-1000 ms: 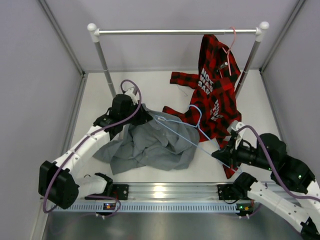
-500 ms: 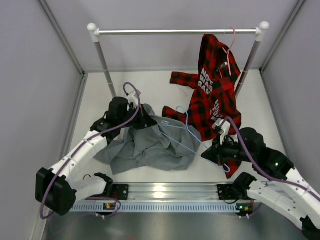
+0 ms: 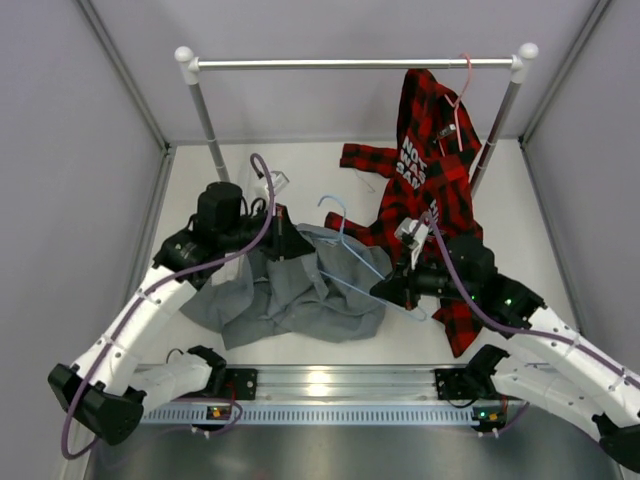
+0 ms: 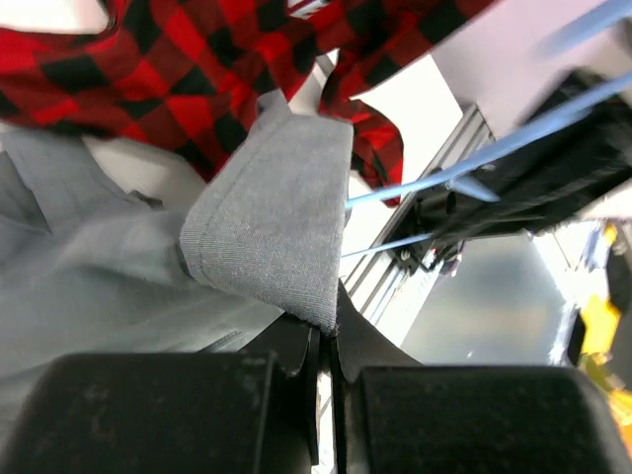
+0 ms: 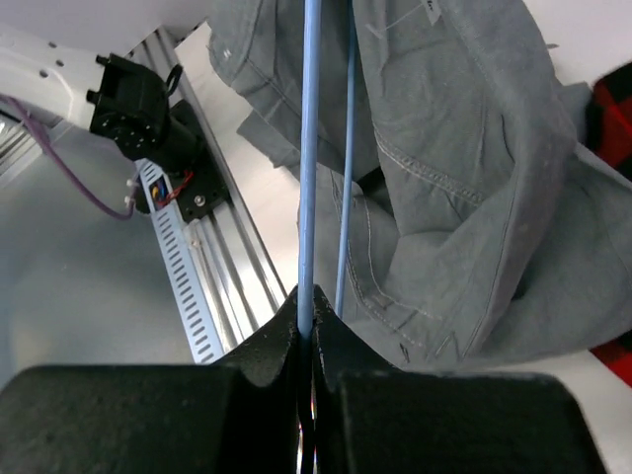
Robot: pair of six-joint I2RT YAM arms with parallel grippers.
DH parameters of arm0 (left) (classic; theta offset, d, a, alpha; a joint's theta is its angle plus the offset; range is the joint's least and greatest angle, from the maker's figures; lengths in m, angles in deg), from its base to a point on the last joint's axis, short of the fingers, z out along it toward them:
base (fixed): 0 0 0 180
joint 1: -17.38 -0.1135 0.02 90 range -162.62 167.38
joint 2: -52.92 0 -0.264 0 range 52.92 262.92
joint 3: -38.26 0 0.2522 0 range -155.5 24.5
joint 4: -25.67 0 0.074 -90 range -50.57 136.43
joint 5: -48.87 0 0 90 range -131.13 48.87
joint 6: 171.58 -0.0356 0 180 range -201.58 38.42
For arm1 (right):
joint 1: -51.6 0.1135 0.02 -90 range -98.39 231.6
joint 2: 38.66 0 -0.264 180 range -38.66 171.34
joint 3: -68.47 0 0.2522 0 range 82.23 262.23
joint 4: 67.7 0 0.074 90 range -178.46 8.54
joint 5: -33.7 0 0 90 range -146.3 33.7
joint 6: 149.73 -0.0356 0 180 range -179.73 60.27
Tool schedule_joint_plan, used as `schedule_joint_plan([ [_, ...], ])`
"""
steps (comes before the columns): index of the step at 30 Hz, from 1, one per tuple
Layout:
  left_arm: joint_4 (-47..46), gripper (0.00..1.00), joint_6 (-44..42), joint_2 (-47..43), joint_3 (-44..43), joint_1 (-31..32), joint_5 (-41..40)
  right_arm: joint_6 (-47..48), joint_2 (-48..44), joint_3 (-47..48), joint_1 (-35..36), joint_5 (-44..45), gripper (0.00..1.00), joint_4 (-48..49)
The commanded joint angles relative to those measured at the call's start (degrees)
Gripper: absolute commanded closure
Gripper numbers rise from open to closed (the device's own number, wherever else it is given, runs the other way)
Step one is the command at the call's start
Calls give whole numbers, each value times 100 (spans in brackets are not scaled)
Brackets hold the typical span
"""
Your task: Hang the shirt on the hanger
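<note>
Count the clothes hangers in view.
2. The thin light-blue wire hanger is in the right tool, by the grey fabric shirt; the pink wire hanger hooks on the metal rail, holding the red plaid shirt.

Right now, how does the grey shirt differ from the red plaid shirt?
The grey shirt is plain; the plaid shirt is red-and-black checked. The grey shirt lies heaped on the table; the plaid shirt hangs from a pink hanger on the rail. The left pincer pinches a fold of the grey shirt; the plaid shirt is not gripped. Both are rumpled.
</note>
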Motion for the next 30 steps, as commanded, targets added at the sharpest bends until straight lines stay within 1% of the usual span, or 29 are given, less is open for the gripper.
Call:
schedule_joint_plan([
  [1,1018,100,-951,-13,-986,115,108,384,253,-99,-51,-843,100,1097],
  [3,1422,100,-1170,-57,-1225,124,90,550,515,-117,-59,-1175,100,1106],
  [5,1625,100,-1294,-110,-1488,150,99,551,797,-108,-59,-1640,100,1290],
  [6,1766,100,-1355,-136,-1559,159,107,490,842,-100,-59,-1616,100,1378],
  [7,1828,100,-1391,-137,-1656,159,142,411,860,-82,-59,-1346,100,1631],
  [9,1907,100,-1418,-154,-1727,168,239,78,773,-99,-59,-1098,100,2027],
  [11,1899,100,-1435,-154,-1780,194,432,-212,667,-143,-59,-861,100,2728],
  [14,1977,100,-1470,-145,-1973,203,380,-502,177,-362,2,-449,100,3371],
  [15,2048,100,-1566,-76,-2156,211,319,-556,96,-424,11,-412,100,3730],
  [17,2285,100,-1646,12,-2376,203,65,-687,-27,-609,28,-490,100,4049],
  [18,2347,100,-1690,117,-2569,211,-293,-732,-28,-653,72,-561,100,4277],
  [19,2425,100,-1707,179,-2649,212,-384,-758,-2,-714,90,-657,100,4340],
  [20,2435,100,-1725,241,-2711,212,-393,-785,94,-741,116,-676,100,4375],
  [23,2444,100,-1681,487,-2931,255,45,-916,236,-873,230,-606,100,4647],
  [25,2435,100,-1681,610,-3019,404,108,-978,324,-961,301,-562,100,4945],
  [28,2435,100,-1690,725,-3133,904,-76,-1127,315,-987,424,-237,100,5131],
  [29,2435,100,-1690,742,-3177,1297,-199,-1206,306,-979,441,-27,100,5210],
  [30,2444,100,-1673,786,-3195,1528,-339,-1233,306,-961,468,36,100,5237],
])
